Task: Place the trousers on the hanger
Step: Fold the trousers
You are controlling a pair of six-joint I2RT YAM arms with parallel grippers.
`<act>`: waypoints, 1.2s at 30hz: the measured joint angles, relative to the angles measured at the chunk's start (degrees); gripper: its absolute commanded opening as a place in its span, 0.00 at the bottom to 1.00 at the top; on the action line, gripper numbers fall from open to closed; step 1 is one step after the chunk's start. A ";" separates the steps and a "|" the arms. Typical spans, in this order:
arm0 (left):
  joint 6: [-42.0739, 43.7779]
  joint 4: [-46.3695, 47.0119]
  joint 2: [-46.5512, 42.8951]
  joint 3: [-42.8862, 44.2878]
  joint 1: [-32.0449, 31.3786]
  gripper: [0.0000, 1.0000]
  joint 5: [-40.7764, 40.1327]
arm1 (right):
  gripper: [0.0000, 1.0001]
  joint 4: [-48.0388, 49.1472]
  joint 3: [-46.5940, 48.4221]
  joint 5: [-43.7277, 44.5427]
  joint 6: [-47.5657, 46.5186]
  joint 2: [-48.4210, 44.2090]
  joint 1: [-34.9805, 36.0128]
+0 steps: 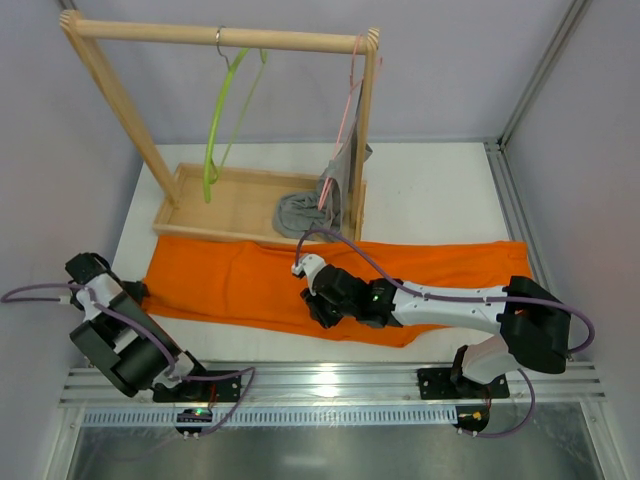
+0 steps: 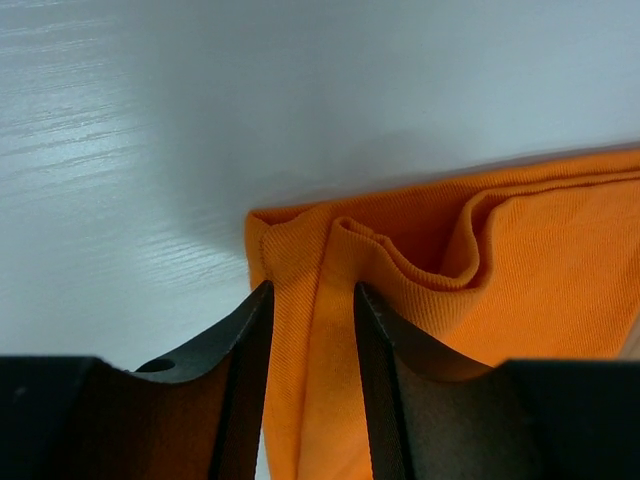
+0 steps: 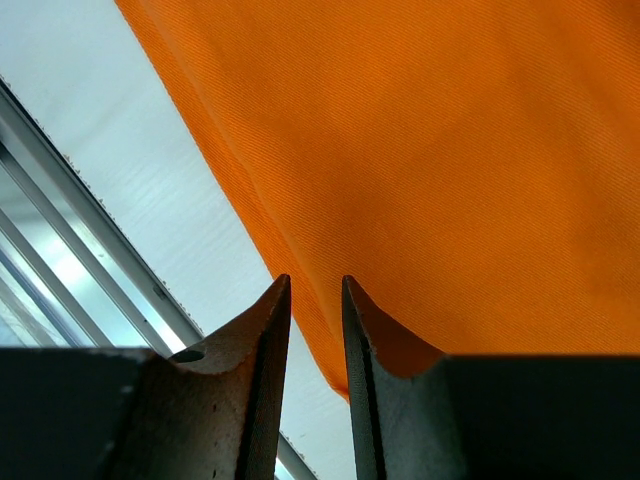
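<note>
Trousers (image 1: pixel 230 285) lie flat, long axis running left to right.

Grey garment (image 1: pixel 300 212), wooden rack (image 1: pixel 220 35), tray (image 1: pixel 250 234)

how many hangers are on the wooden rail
2. The lime-green hanger hangs bare on the left part of the rail; the pink hanger is at its right end, carrying the grey garment. None looks hidden.

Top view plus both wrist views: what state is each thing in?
trousers: lying flat across the table, not on a hanger
green hanger: hanging empty on the rail
pink hanger: hanging, carrying the grey garment
left end effector: part open at the trousers' corner fold
right end effector: part open above the trousers' near edge
</note>
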 measured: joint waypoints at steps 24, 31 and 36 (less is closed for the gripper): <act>-1.07 2.27 3.23 0.46 -2.14 0.37 1.22 | 0.30 -0.02 -1.11 0.59 0.39 -0.09 0.00; -1.09 1.46 3.15 2.49 -4.15 0.34 0.09 | 0.30 0.00 -1.16 0.70 0.42 0.35 0.00; -1.05 1.44 3.61 2.49 -4.42 0.25 -0.33 | 0.30 -0.07 -1.16 1.07 0.48 1.05 0.00</act>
